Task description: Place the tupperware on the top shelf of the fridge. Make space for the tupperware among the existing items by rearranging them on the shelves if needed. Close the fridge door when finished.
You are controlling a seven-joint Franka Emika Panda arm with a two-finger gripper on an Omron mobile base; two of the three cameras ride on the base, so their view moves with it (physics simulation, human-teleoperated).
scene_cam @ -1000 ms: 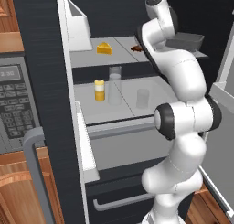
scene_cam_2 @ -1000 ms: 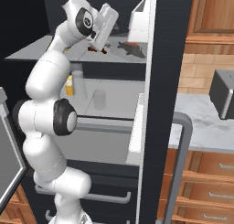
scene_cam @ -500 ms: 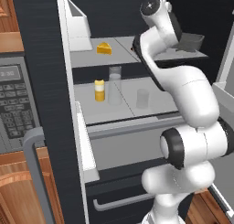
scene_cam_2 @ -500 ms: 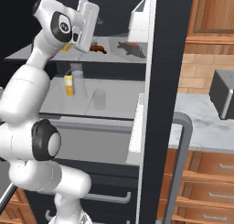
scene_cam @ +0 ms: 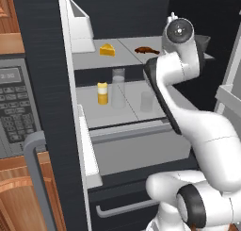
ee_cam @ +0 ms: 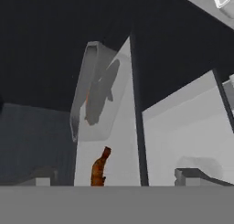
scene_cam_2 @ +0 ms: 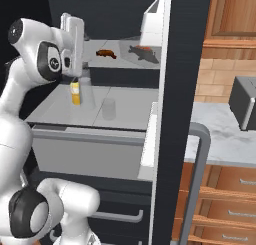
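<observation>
Dark-grey, the tupperware (scene_cam_2: pixel 142 53) sits on the top shelf (scene_cam_2: pixel 120 51) of the open fridge (scene_cam: pixel 42 84), ahead of the claw (scene_cam_2: pixel 72 36) and apart from it, with the brown morsel (scene_cam_2: pixel 106 53) lying between the two. Whether the claw is wide or narrow I cannot tell; nothing shows in it. Below the claw, on the next shelf (scene_cam: pixel 141 110), stand the yellow-and-white jar (scene_cam: pixel 102 93) and two clear glasses (scene_cam: pixel 118 87).
</observation>
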